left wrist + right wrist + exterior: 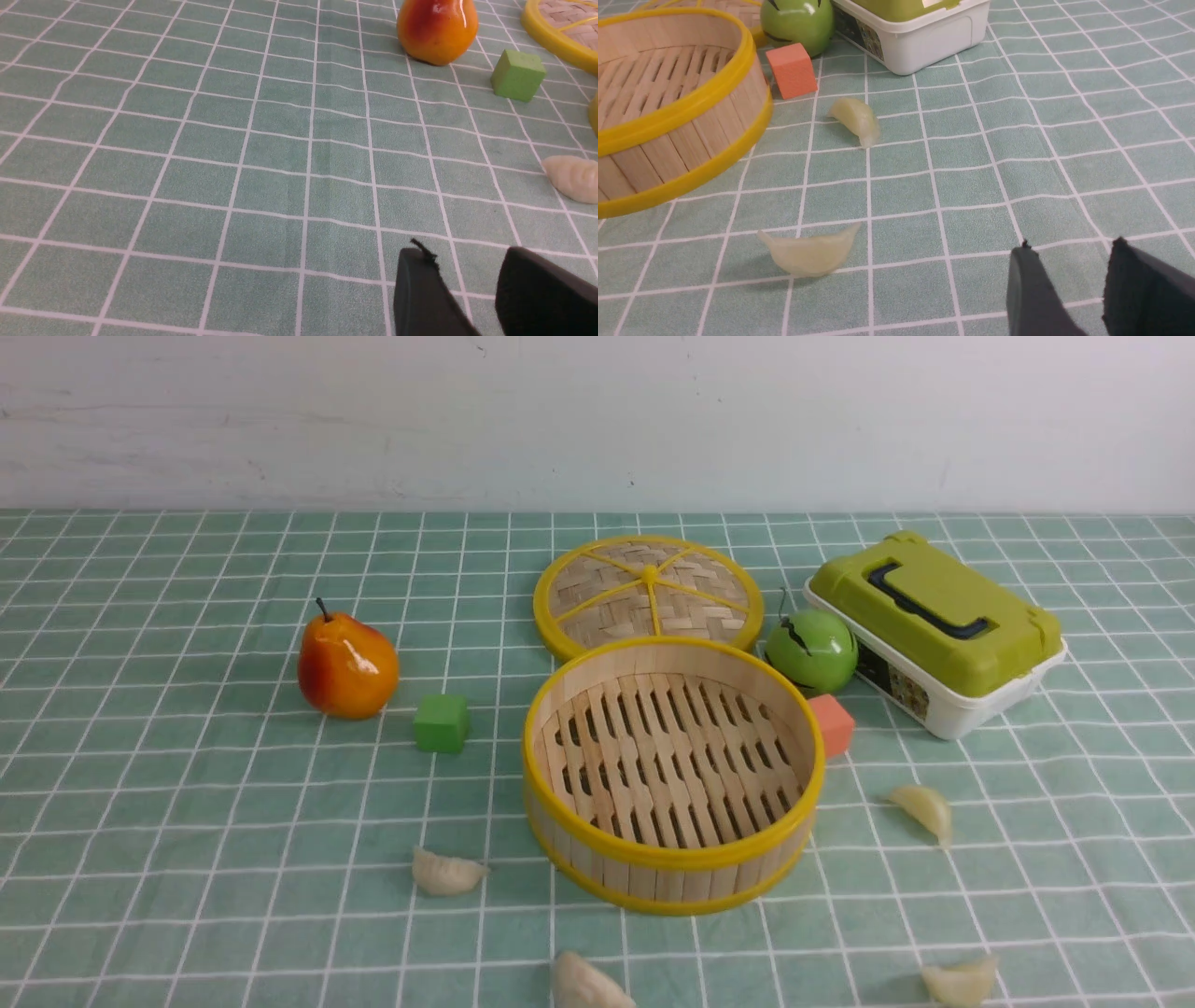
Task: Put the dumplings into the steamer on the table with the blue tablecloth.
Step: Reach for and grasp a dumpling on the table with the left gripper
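Note:
The steamer (672,887) stands empty at the table's middle, on the blue tablecloth (187,821). Several dumplings lie around it: one to its left (446,874), one to its right (924,810), one at the front edge (583,985) and one at the front right (960,980). Neither gripper shows in the front view. My left gripper (467,254) is open and empty over bare cloth, with a dumpling (573,178) off to one side. My right gripper (1069,247) is open and empty, with two dumplings (810,252) (855,120) and the steamer (682,154) ahead.
The flat woven lid (649,595) lies behind the steamer. A pear (346,665) and a green cube (442,722) are to the left. A green apple (810,650), an orange cube (831,723) and a green-lidded white box (934,630) are to the right.

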